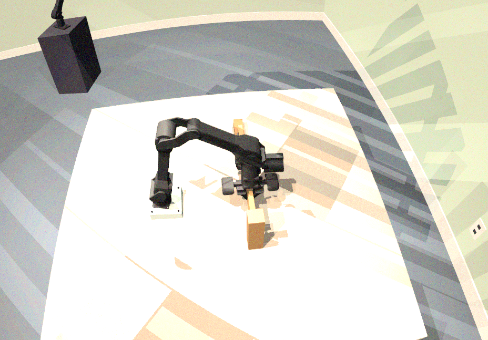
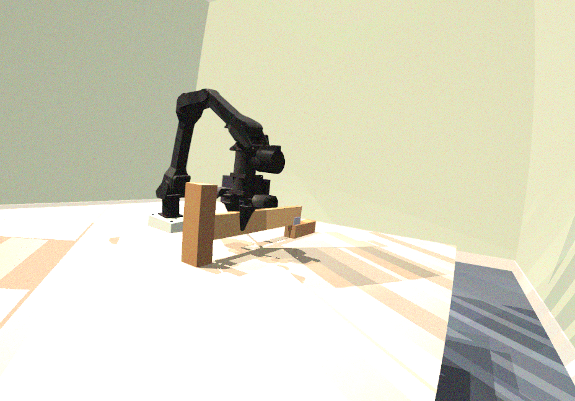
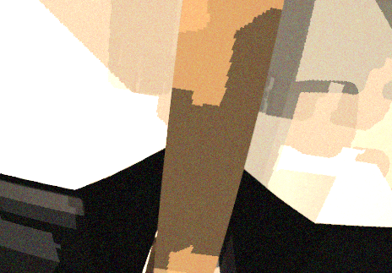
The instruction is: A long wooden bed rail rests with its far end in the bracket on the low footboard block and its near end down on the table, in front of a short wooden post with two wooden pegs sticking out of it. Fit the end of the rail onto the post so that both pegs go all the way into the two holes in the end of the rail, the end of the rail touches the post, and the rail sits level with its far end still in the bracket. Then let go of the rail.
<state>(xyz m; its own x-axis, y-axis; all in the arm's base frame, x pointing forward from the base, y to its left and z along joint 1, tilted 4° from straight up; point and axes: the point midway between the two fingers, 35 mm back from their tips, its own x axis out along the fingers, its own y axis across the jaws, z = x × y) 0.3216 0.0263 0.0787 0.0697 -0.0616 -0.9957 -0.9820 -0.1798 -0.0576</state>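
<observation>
Gripper (image 2: 243, 224) is clamped down on the rail (image 2: 267, 217) from above, fingers on either side of it, not far from the post (image 2: 199, 222). Rail's up off the table (image 2: 139, 317) and looks about level, near end right up at the post, though I can't tell if it's fully touching, and the pegs aren't visible. Far end sits at the low footboard block (image 2: 303, 227), by a small grey bracket (image 2: 296, 220). Arm base plate (image 1: 167, 206) is off to the side.
</observation>
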